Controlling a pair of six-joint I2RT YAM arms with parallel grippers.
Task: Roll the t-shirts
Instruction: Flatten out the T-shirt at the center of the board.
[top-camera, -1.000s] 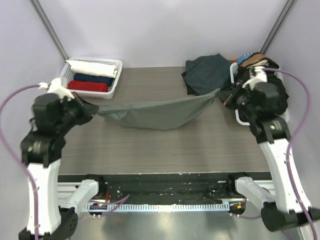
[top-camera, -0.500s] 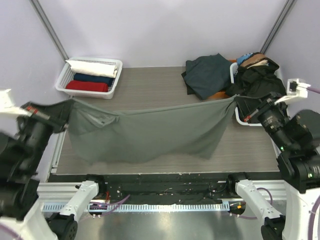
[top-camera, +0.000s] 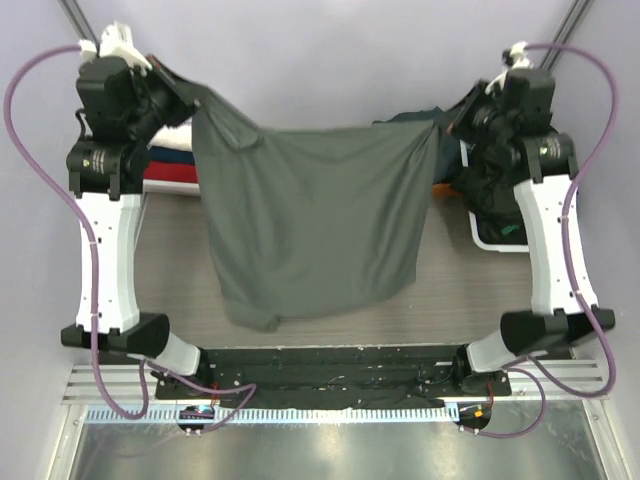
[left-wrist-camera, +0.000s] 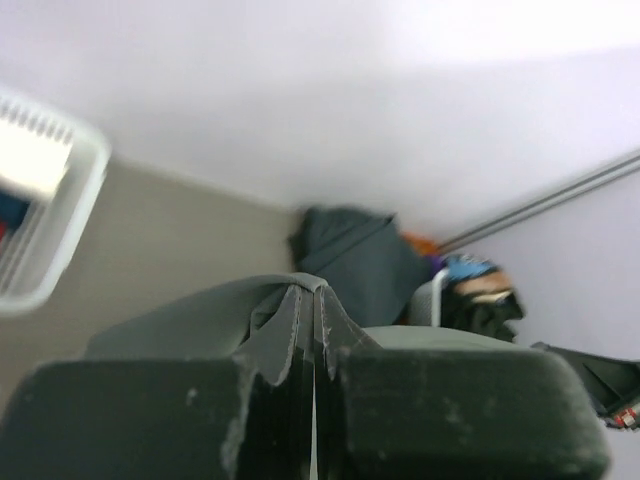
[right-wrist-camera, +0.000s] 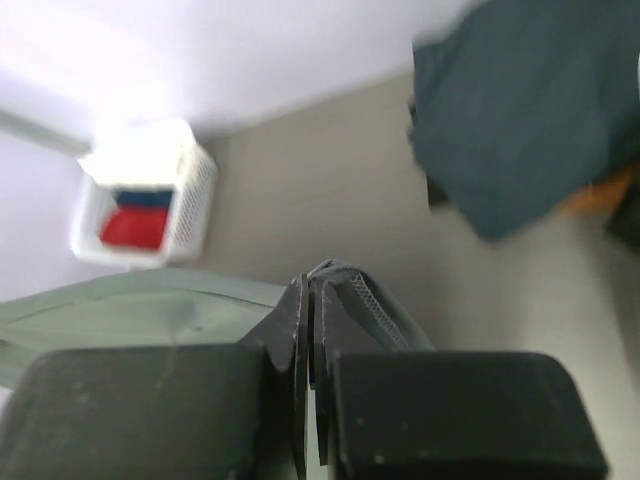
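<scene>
Grey-green shirt (top-camera: 310, 220) held up like a curtain over the table (top-camera: 170, 270), its top edge stretched between both arms.
Each clamped tight on a bunched top corner, the left gripper (left-wrist-camera: 308, 305) and right gripper (right-wrist-camera: 308, 298) share the load evenly. The cloth falls straight down from the fingers, long axis toward the table's near edge, left corner sagging lower. It hides the table's middle. I cannot tell whether it touches the table, where the neck label is, or which edge is held.
</scene>
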